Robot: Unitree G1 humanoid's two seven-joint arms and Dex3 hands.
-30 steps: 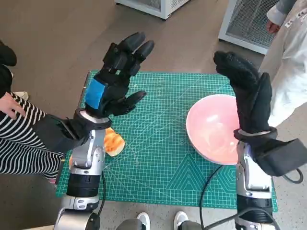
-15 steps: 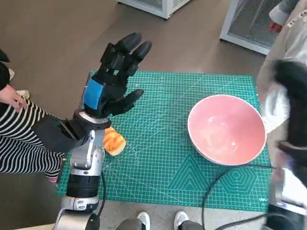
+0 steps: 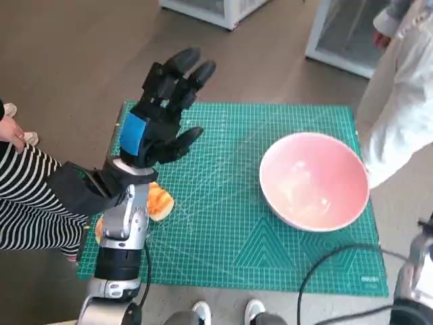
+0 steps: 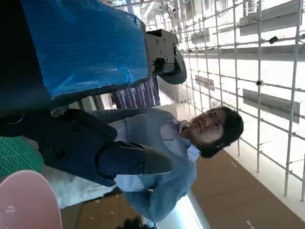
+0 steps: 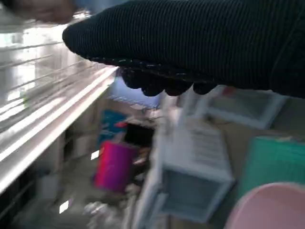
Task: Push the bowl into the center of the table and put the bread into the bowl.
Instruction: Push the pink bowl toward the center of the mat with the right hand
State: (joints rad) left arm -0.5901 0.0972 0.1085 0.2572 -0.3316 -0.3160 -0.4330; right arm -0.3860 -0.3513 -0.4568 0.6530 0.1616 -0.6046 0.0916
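Note:
The pink bowl (image 3: 314,179) stands on the right part of the green mat (image 3: 223,230); a bit of its rim also shows in the left wrist view (image 4: 24,200) and in the right wrist view (image 5: 271,210). The orange-brown bread (image 3: 160,202) lies near the mat's left edge, partly hidden behind my left forearm. My left hand (image 3: 162,115) is raised above the mat's far left part with its fingers (image 4: 124,160) spread, holding nothing. My right hand (image 5: 190,43) appears only in the blurred right wrist view, stretched out and empty; its forearm (image 3: 416,271) sits at the lower right.
A person in striped clothes (image 3: 27,196) sits close at the left. A person in a grey-blue top and white trousers (image 3: 406,101) stands by the table's right edge. White cabinets (image 3: 338,34) stand beyond the table. Shoes (image 3: 203,311) show at the near edge.
My right hand has swung off to the right, away from above the bowl and out of the head view. The left hand stays raised. Bowl and bread have not moved.

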